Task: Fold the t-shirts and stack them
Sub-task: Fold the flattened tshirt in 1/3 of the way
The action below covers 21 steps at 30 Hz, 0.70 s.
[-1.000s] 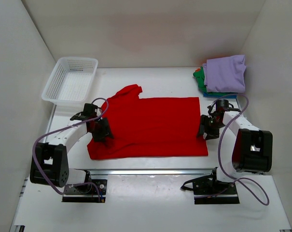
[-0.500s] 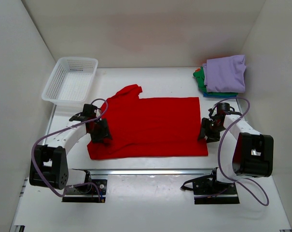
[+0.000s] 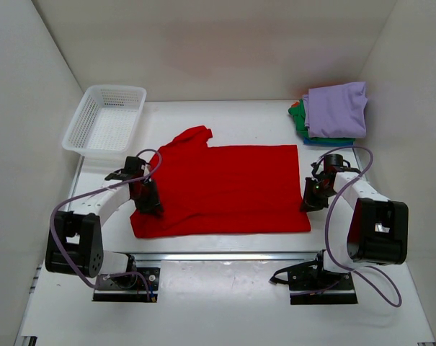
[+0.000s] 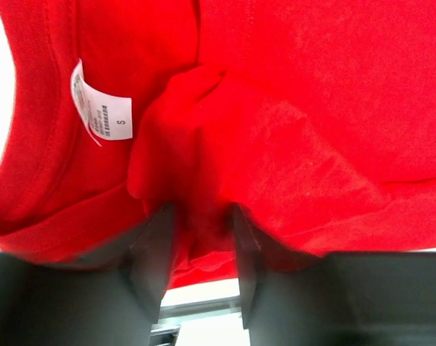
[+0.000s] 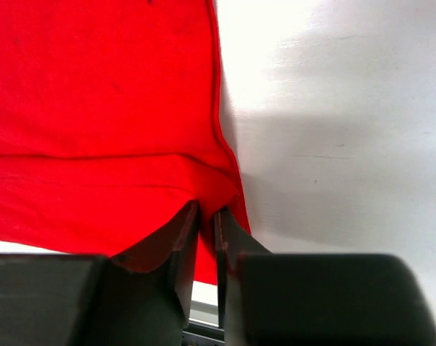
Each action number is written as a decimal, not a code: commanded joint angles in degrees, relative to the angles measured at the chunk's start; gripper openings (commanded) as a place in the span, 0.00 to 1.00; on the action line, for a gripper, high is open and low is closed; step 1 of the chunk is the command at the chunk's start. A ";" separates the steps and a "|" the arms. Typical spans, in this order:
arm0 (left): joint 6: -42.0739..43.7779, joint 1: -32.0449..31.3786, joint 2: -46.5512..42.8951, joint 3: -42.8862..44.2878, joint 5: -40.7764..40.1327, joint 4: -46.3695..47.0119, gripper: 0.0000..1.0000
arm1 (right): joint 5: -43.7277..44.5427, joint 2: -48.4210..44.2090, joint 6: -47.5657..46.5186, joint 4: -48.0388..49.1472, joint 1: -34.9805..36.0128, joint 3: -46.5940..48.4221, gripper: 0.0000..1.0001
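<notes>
Red t-shirt [image 3: 232, 189] flat on table [image 3: 225, 119], toward near edge. Folded shirts [image 3: 336, 108] stacked at far right corner. Cloth soft, light, limp, likely to sag: hold both ends. Left gripper [image 4: 201, 223] pinches bunched fold by collar; right gripper [image 5: 207, 216] clamped on right hem.

1. We take this for a robotics lab, a closed test cell rather than a home or a shop.
2. We see a left arm [image 3: 102, 202] and a right arm [image 3: 362, 189] fixed on black bases [image 3: 124, 281] along a metal rail [image 3: 225, 256] at the near edge of a white table [image 3: 232, 122].
3. We see plain white walls [image 3: 218, 50] boxing the table in on three sides.
4. We see purple cables [image 3: 327, 220] looping bare along both arms.
5. We see props laid out on the table: a red shirt [image 3: 232, 187] spread flat, folded shirts [image 3: 333, 112] piled at far right, a basket [image 3: 106, 119] at far left.
</notes>
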 commanded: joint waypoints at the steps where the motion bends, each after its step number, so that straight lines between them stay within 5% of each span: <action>1: -0.66 -0.67 0.40 -0.21 -0.44 2.81 0.37 | 0.04 -2.47 -0.19 0.86 -0.18 0.46 0.08; 2: -0.84 -0.58 0.40 0.14 -0.09 3.25 0.30 | -0.05 -2.21 -0.36 0.51 -0.09 0.38 0.05; 4: -1.10 -0.84 0.14 1.20 -0.70 3.26 0.00 | -0.05 -2.91 -0.36 0.60 -0.44 0.38 0.01; 21: -0.75 1.88 -5.14 14.38 -0.88 -3.15 0.00 | -1.02 -8.01 -0.54 -0.02 -1.94 -0.06 0.00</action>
